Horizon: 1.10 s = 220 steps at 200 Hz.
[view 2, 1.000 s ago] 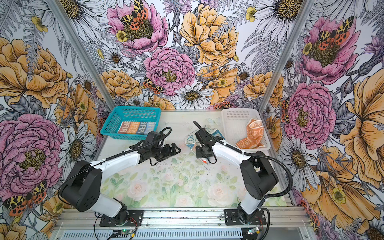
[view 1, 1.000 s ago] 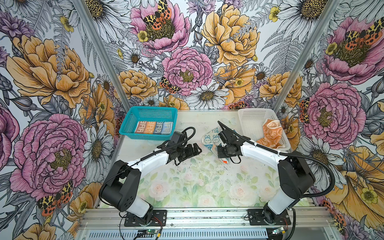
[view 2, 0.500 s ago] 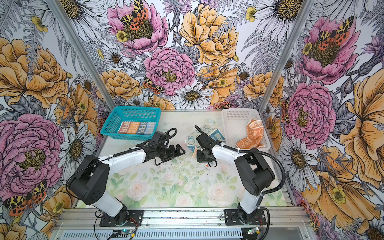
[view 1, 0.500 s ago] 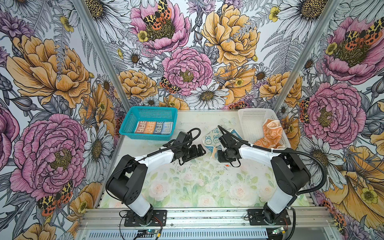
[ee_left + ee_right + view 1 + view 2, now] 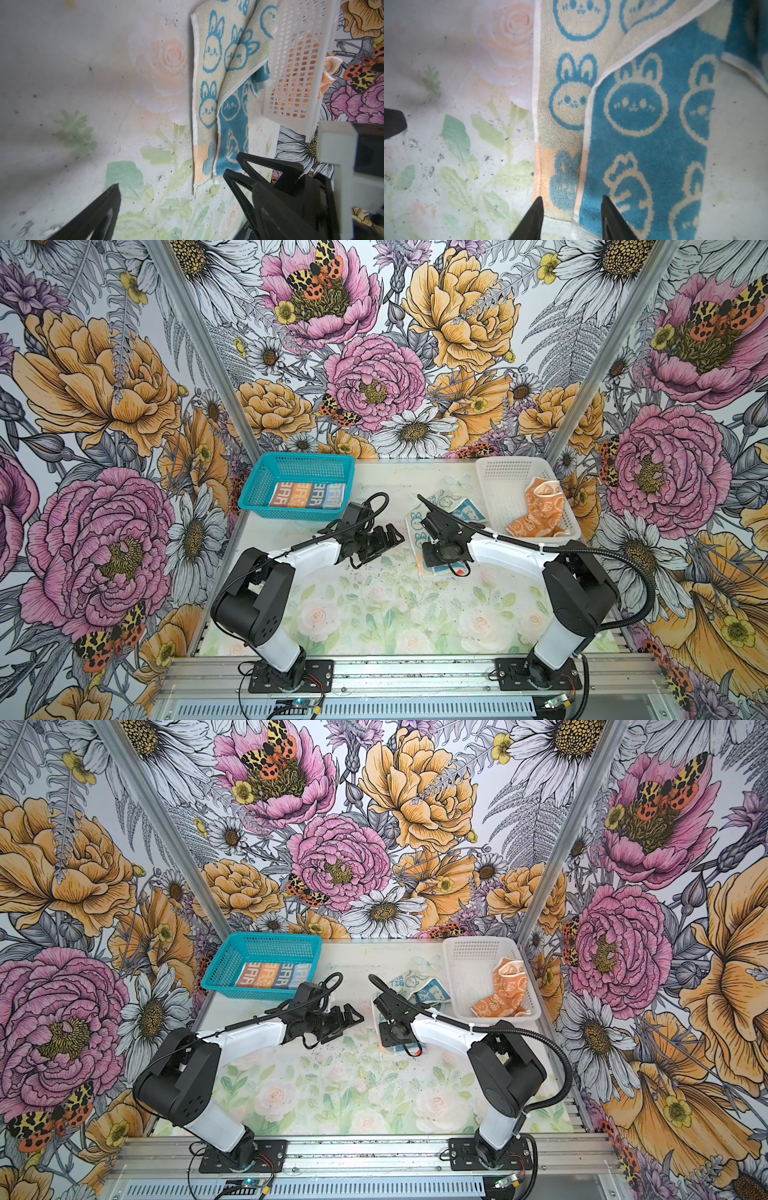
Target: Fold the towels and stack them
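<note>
Towel (image 5: 571,99) with blue bunnies lies partly folded on the table (image 5: 374,614); right claw (image 5: 572,202) sits half-parted over its end, left claw (image 5: 390,534) gapes wide nearby, empty.

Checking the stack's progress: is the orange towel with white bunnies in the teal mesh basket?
No, the orange bunny towel lies crumpled in the white mesh basket.

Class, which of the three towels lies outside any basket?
The cream blue-bunny towel, on the table; the striped towel and orange towel lie in baskets.
</note>
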{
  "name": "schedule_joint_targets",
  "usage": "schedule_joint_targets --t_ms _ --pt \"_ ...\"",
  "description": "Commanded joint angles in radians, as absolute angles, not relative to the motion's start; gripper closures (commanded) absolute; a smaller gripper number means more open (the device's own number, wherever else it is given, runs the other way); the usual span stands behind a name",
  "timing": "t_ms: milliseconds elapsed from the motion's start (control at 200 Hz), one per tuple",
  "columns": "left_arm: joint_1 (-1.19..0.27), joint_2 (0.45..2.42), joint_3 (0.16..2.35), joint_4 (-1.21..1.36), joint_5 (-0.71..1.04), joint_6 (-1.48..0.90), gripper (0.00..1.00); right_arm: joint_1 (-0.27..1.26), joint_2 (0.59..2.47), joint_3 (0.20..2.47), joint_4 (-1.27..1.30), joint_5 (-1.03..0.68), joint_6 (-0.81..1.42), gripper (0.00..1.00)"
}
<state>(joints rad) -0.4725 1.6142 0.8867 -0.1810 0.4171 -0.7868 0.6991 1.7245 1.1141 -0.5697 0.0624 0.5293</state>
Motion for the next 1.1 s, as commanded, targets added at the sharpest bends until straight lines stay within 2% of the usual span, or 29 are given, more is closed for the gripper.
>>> schedule_joint_targets --t_ms 0,285,625,836,1096 --pt "-0.456 1.587 0.867 -0.169 0.436 -0.773 0.01 0.723 1.749 1.145 -0.609 0.118 0.506 0.53" --pt "-0.448 1.577 0.858 -0.181 0.427 -0.759 0.01 0.755 1.708 1.086 -0.657 0.175 0.477 0.53" --pt "-0.466 1.575 0.862 -0.187 0.413 -0.759 0.01 0.758 1.728 1.051 -0.660 0.187 0.451 0.61" --pt "-0.458 1.571 0.859 -0.190 0.414 -0.759 0.01 0.764 1.825 1.108 -0.657 0.179 0.454 0.73" --pt "-0.414 1.540 0.850 -0.216 0.419 -0.737 0.01 0.756 2.017 1.297 -0.657 0.141 0.459 0.80"
